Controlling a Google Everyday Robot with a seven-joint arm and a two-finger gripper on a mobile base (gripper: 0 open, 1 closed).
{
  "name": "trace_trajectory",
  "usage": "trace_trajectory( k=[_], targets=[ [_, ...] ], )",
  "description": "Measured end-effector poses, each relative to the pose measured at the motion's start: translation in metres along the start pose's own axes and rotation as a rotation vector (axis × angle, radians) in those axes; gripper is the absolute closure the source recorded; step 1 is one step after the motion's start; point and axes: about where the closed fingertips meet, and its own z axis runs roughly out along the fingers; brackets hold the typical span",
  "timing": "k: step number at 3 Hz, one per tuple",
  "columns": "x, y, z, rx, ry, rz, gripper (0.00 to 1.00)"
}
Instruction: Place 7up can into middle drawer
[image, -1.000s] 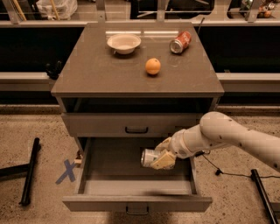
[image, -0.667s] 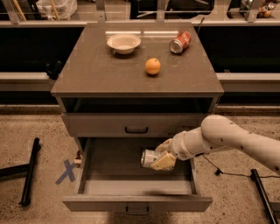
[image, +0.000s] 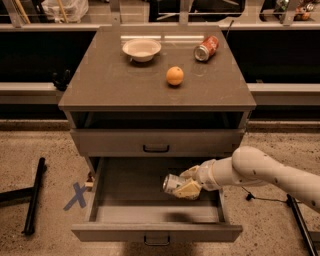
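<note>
The 7up can (image: 171, 183), silvery with faint green print, lies on its side between the fingers of my gripper (image: 183, 183). The gripper is shut on the can and holds it inside the open middle drawer (image: 105, 212), over the right half of its floor and a little above it. The white arm comes in from the right. The drawer is pulled far out and has a dark handle (image: 156, 240) on its front panel. A shadow of the can falls on the drawer floor near the front wall.
Above it is a shut drawer front (image: 156, 142) with a dark handle. On the cabinet top stand a white bowl (image: 142, 49), an orange (image: 175, 76) and a red soda can (image: 206, 48) on its side. A blue X (image: 76, 195) marks the floor.
</note>
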Motion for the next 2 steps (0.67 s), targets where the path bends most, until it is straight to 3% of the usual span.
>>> trace_trajectory(
  k=[2],
  targets=[
    [0.0147, -0.0089, 0.0256, 0.032, -0.010, 0.058, 0.51]
  ],
)
